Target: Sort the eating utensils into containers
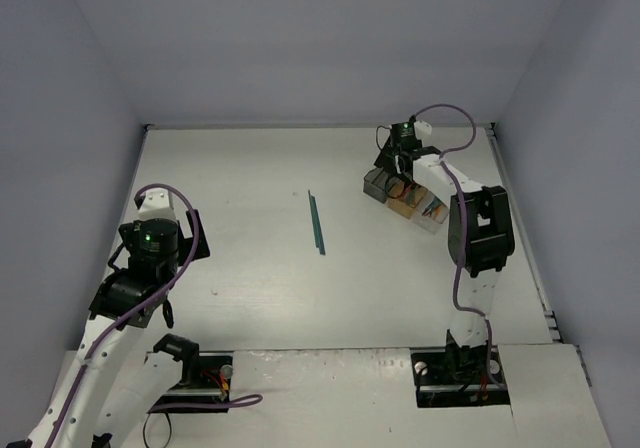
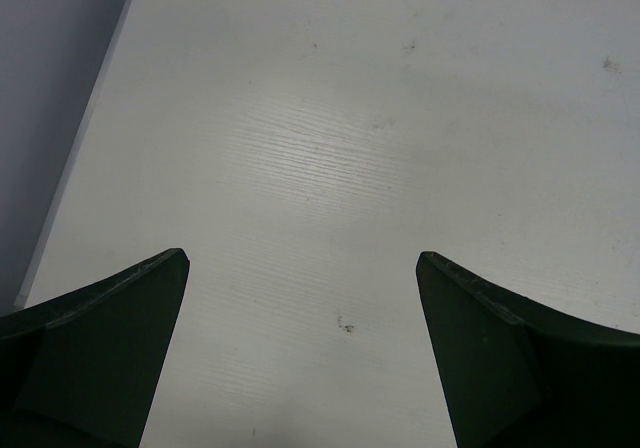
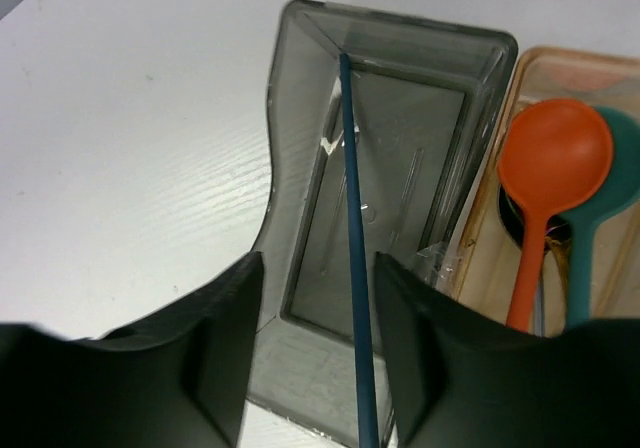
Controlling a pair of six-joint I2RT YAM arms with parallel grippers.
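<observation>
My right gripper (image 3: 318, 268) hovers over the smoky dark grey container (image 3: 300, 158), its jaws open. A slim teal utensil (image 3: 352, 228) stands slanted between them, with a gap on each side and its far end at the bin's far corner. In the orange-tan container (image 3: 487, 230) beside it lie an orange spoon (image 3: 553, 158) and a teal spoon (image 3: 612, 193). From above, the three containers (image 1: 405, 200) form a row under the right gripper (image 1: 397, 168). Two more teal utensils lie side by side mid-table. My left gripper (image 2: 300, 260) is open over bare table.
The left arm (image 1: 148, 243) is folded near the table's left side. Grey walls enclose the white table (image 1: 250, 178) on three sides. The right arm (image 1: 478, 230) stretches over the near-right area towards the bins.
</observation>
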